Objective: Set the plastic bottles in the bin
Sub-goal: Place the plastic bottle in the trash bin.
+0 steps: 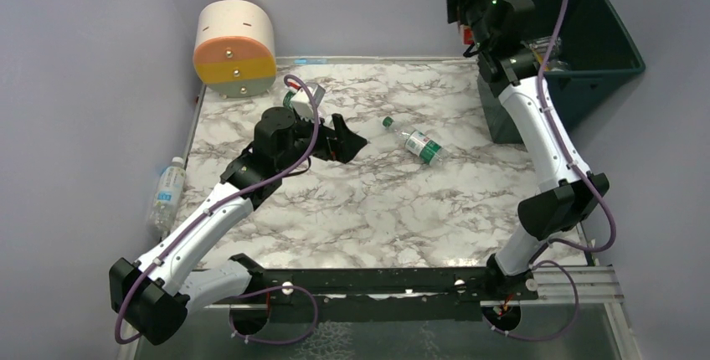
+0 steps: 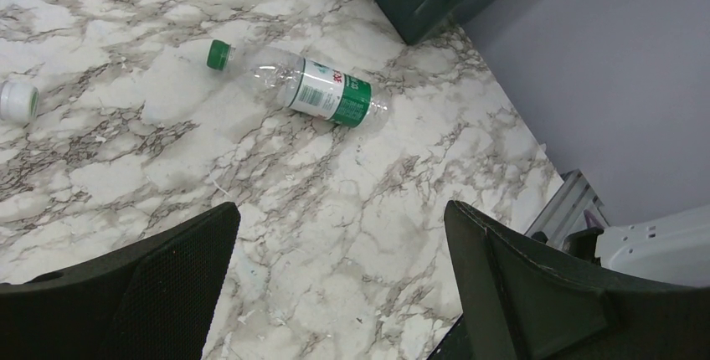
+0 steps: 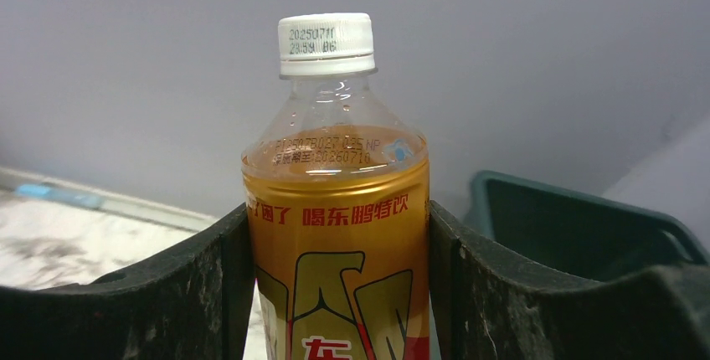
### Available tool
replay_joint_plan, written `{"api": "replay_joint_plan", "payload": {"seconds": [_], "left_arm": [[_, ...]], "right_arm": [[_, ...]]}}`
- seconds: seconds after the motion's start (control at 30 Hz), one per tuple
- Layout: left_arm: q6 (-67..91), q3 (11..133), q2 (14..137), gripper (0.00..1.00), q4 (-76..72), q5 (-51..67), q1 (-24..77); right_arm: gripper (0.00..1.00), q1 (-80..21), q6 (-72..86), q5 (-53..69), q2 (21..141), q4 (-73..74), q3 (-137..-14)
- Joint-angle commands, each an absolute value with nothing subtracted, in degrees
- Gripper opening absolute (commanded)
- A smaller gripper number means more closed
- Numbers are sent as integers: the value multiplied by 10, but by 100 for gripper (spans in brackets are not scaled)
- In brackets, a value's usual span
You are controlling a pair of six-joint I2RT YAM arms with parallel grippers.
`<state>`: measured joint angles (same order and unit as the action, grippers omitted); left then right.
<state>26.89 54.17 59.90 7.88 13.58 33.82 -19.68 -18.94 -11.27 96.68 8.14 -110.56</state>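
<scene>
Your right gripper [image 3: 337, 226] clamps 1 white-capped orange-drink plastic bottle [image 3: 335, 184], raised near the dark teal square plastic bin [image 1: 624, 29].
Your left gripper [image 2: 342, 213] gapes wide; 1 green-labelled clear bottle [image 2: 322, 92] lies ahead on the marble table [image 2: 352, 234], with the round cream-orange-yellow drum [image 1: 235, 48] in the far-left corner.

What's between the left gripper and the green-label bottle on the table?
Nothing: just bare marble table between the left gripper and the green-label bottle, per the left wrist view.
</scene>
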Motion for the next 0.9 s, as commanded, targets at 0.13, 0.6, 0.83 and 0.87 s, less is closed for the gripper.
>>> {"api": "replay_joint_plan", "payload": {"seconds": [0.13,0.6,0.83,0.87], "left_arm": [[257,551,593,99,89,125,335],[250,564,606,99,94,128,335],[246,567,611,99,96,127,335],[246,567,613,99,95,127,335]], "right_arm": [[61,-84,-128,-114,982,65,-1171],[62,48,-12,-136,1022,97,-1198],[62,97,40,-112,1053,125,-1227],[62,101,45,-109,1056,127,-1229]]}}
